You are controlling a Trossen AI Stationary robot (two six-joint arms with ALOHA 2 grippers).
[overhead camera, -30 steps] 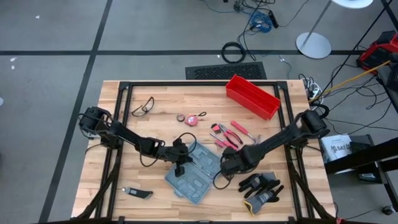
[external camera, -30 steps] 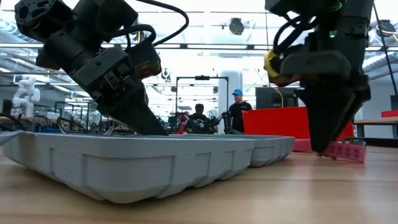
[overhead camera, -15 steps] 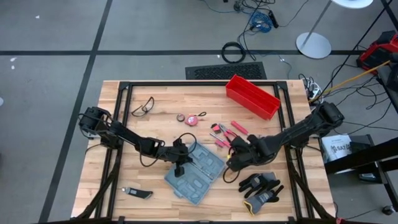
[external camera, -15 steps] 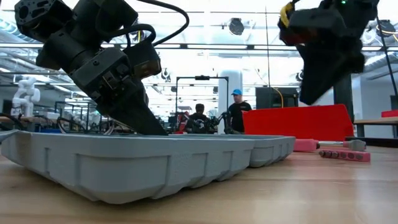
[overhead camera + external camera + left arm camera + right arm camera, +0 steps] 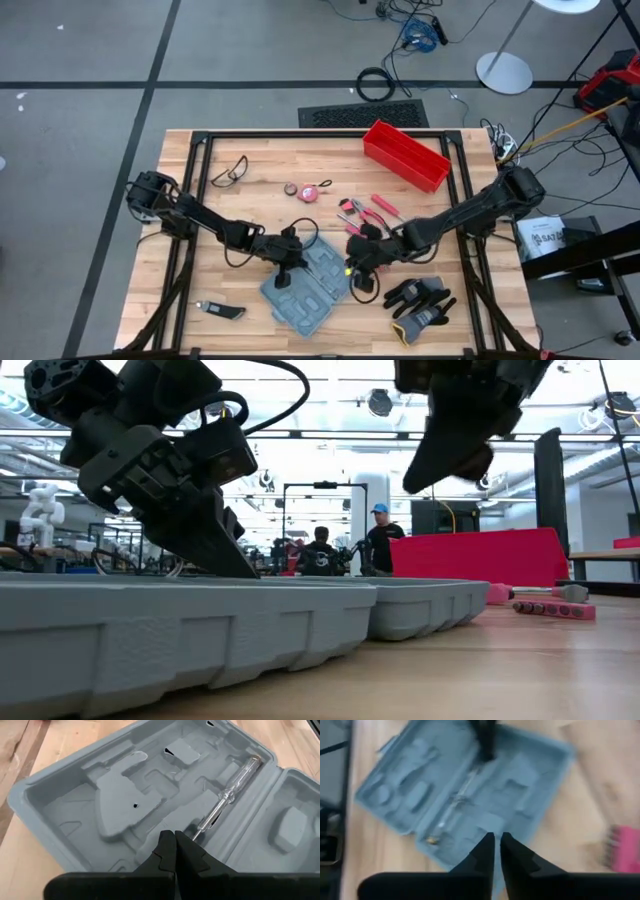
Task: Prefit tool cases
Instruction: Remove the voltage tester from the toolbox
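Two closed fingers sets, left [image 5: 174, 851] pressing open tool case [image 5: 305, 290], right [image 5: 356, 268] above it

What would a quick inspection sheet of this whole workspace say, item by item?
Surface: wooden table with a black frame.
Job's things: grey-blue tool case lies open; a clear-handled screwdriver sits in its moulded inside.
Clutter: red bin, safety glasses, pink-handled pliers, black work gloves, a small tape measure, a folding knife.
Grippers: left gripper shut, tip down inside the case; right gripper nearly shut and empty, above the case's edge.
Cables: loose cables on the floor behind the table.
Surroundings: two people stand far off in the room.
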